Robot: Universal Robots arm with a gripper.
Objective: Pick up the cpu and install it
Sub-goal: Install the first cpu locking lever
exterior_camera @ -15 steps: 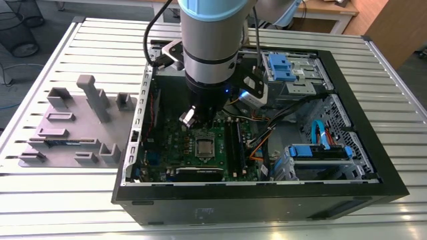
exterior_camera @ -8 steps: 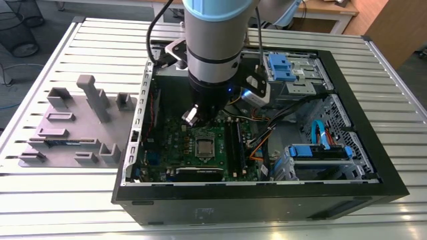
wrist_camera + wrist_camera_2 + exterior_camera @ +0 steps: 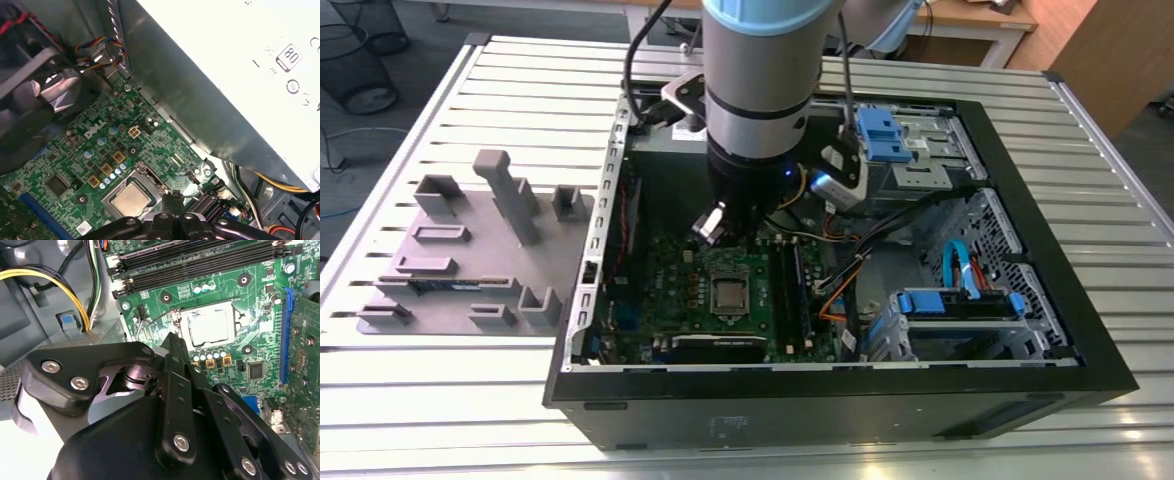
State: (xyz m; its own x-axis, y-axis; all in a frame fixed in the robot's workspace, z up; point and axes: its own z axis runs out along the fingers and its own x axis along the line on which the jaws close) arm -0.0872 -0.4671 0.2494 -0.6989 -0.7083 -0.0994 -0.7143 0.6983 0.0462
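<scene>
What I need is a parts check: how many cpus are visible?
1. The cpu lies in the socket on the green motherboard; more could be hidden behind the arm.

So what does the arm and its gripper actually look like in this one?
The arm is a thick silver-grey metal cylinder with a pale blue plastic cap at its joint and a black lower section. Black cables run alongside it, and a small silver module with a blue light sits at the wrist. The gripper is matt black, built from flat linkage bars held by round silver screws.
</scene>
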